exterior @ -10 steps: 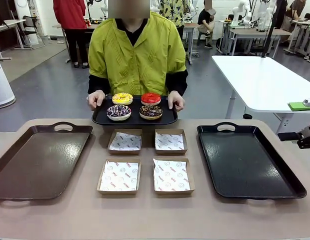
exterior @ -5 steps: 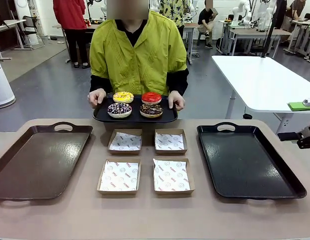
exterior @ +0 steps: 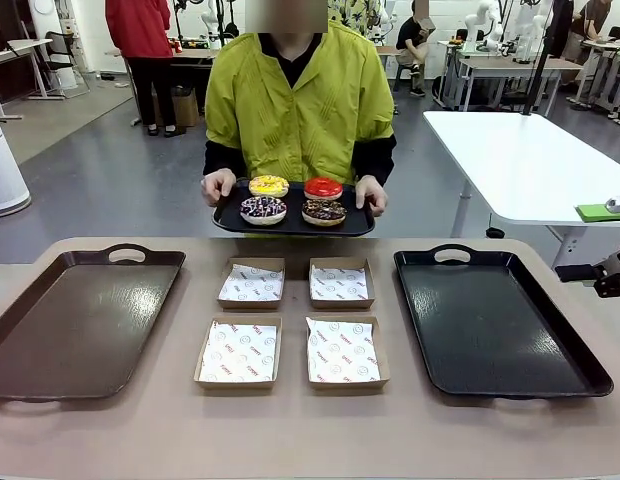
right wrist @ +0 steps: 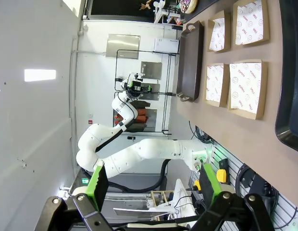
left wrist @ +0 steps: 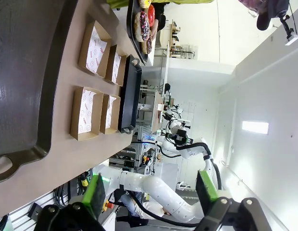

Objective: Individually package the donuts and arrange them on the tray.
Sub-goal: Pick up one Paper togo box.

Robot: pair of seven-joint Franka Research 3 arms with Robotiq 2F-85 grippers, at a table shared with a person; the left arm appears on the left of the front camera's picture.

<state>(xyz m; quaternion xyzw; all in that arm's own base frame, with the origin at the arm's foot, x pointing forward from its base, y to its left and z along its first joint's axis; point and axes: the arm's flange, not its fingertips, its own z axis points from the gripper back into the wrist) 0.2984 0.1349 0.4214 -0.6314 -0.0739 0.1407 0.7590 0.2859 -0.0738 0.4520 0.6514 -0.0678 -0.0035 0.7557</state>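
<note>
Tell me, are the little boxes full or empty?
Empty. The four boxes show only white paper; the donuts sit on the person's small tray.

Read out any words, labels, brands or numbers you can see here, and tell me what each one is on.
No text can be read for certain.
Papers in the four boxes: small red print and grey round logos, too small to read.
Trays, donuts and table: no print visible.

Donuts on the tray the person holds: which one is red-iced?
The red-iced donut, on the person's side of the tray, at the robot's right, beside the yellow-iced donut.
</note>
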